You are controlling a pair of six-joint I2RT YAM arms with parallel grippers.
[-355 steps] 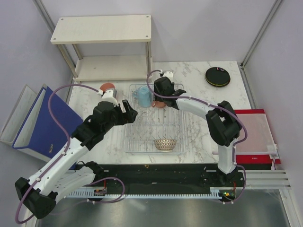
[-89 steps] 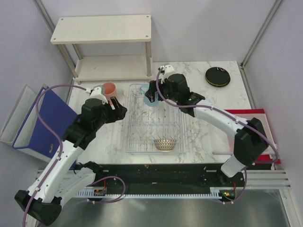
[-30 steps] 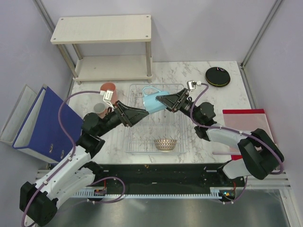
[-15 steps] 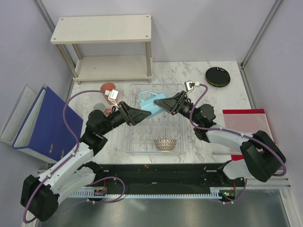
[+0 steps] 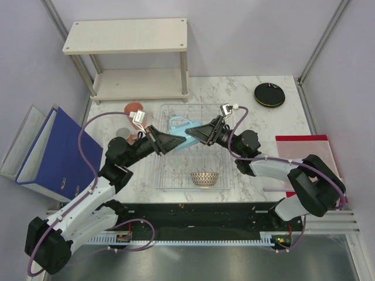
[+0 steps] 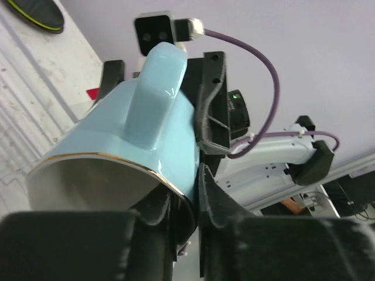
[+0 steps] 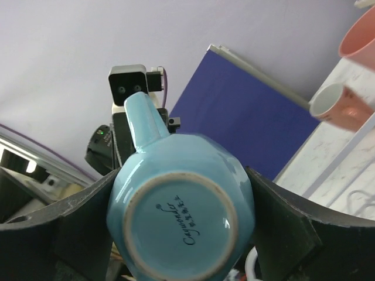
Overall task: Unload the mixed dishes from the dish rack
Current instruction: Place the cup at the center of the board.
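A light blue cup (image 5: 178,127) hangs on its side above the dish rack (image 5: 159,175), held between both grippers. My left gripper (image 5: 171,141) is shut on its gold-edged rim, one finger inside the cup (image 6: 135,146) and one finger (image 6: 214,202) outside the wall. My right gripper (image 5: 191,135) is shut on the cup's body from the other end, and its fingers (image 7: 275,225) press both sides of the base (image 7: 181,218). A small net-patterned beige bowl (image 5: 204,178) sits in the rack's near end. A salmon pink cup (image 5: 135,109) stands on the table left of the rack.
A black plate with a lime rim (image 5: 269,94) lies at the back right. A second small cup (image 5: 123,133) sits near the pink one. A blue binder (image 5: 55,153) leans at the left. The beige wooden shelf (image 5: 126,35) stands behind. A red-edged board (image 5: 316,167) lies right.
My left gripper's jaws have closed onto the cup's rim. The cup and both grippers have risen over the rack.
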